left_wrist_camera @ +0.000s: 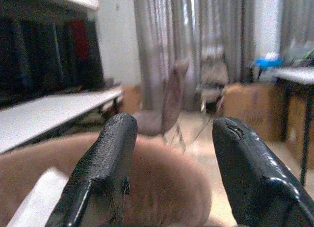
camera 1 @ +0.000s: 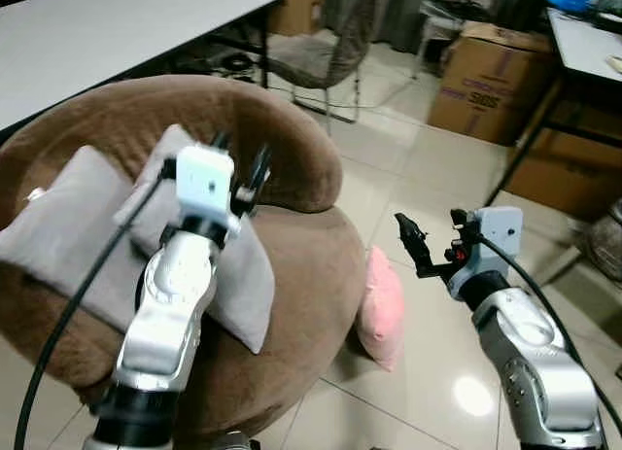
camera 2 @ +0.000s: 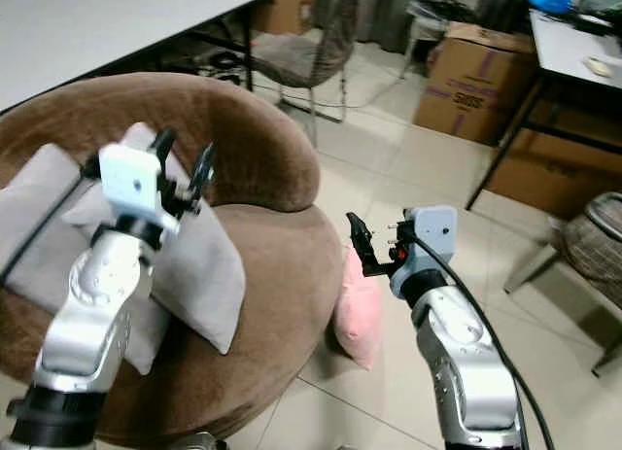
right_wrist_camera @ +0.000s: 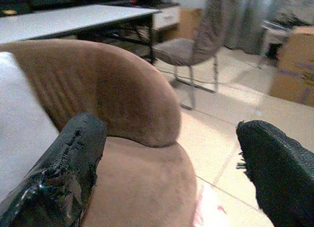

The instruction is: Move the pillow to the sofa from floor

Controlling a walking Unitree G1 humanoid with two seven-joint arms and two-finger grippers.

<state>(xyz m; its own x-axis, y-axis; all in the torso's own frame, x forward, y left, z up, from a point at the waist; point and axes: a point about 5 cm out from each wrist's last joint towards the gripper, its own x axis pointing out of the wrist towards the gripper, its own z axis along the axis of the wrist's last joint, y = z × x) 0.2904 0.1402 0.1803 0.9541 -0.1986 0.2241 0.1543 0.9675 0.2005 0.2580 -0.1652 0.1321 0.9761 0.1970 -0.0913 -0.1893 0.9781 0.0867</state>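
A pink pillow (camera 1: 382,309) stands on the tiled floor, leaning against the right side of a round brown sofa (camera 1: 301,265). Two grey pillows (camera 1: 58,226) lie on the sofa seat. My left gripper (camera 1: 241,154) is raised over the sofa in front of its backrest, open and holding nothing. Out to the right, my right gripper (camera 1: 432,231) hovers above the pink pillow and a little to its right, open too, with nothing between its fingers (right_wrist_camera: 59,173). The right wrist view catches a corner of the pink pillow (right_wrist_camera: 208,212) below the sofa's edge.
A white table (camera 1: 97,32) stands behind the sofa, with a grey chair (camera 1: 330,51) to the right of it. Cardboard boxes (camera 1: 491,66) and a second table (camera 1: 583,42) stand at the back right. Another grey chair stands at the right edge.
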